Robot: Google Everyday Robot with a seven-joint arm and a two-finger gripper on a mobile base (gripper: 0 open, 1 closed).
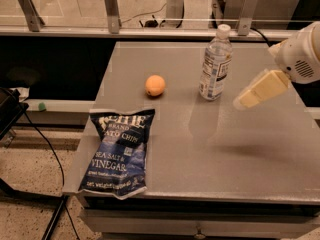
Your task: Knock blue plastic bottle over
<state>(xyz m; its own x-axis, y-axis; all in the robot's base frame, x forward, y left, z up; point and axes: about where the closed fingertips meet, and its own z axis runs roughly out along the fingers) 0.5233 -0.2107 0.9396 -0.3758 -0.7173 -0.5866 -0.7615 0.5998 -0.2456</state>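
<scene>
The blue plastic bottle [215, 63] is a clear ribbed water bottle with a white cap and a white-and-blue label. It stands upright at the back middle of the grey table [235, 149]. My gripper [243, 101] comes in from the right edge, its cream-coloured fingers angled down and to the left. It hovers above the table just right of the bottle's base, a short gap away, not touching it. It holds nothing that I can see.
An orange [155, 85] lies left of the bottle. A dark blue chip bag [120, 151] lies flat at the table's front left corner. A rail with metal posts [112, 4] runs behind the table. Cables [45, 139] hang at the left.
</scene>
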